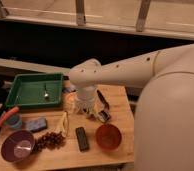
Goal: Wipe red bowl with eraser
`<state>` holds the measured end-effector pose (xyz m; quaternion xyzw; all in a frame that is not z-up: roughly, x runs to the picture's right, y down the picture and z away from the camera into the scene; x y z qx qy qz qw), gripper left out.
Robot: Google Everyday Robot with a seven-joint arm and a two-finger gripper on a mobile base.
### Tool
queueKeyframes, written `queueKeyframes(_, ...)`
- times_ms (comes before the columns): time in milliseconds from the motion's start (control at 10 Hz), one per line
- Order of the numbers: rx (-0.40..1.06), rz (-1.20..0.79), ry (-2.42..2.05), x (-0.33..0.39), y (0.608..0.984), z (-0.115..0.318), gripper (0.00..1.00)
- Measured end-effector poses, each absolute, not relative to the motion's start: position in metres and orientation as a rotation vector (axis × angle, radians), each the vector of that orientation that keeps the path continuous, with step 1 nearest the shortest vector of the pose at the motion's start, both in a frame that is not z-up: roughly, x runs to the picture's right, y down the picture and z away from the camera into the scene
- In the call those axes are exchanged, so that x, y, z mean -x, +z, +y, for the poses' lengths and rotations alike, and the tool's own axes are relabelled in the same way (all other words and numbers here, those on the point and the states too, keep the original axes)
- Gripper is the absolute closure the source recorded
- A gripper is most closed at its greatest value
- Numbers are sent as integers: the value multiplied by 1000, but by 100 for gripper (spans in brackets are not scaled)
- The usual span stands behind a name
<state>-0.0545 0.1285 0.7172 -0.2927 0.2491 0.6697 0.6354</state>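
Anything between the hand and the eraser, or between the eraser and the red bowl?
Nothing visible. The hand hangs over the table just behind the eraser, bare wood between. The red bowl sits beside the eraser, gap clear.

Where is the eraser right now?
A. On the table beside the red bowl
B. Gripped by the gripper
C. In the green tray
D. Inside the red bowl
A: the eraser lies flat on the table beside the red bowl, while the gripper hangs open and empty above the table, farther back.
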Motion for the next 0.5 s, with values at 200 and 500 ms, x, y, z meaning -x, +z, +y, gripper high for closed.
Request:
queueKeyframes(200, 688, 608, 1463, 74, 735, 150, 28)
queueKeyframes(500, 743, 627, 1366, 94, 743, 177, 28)
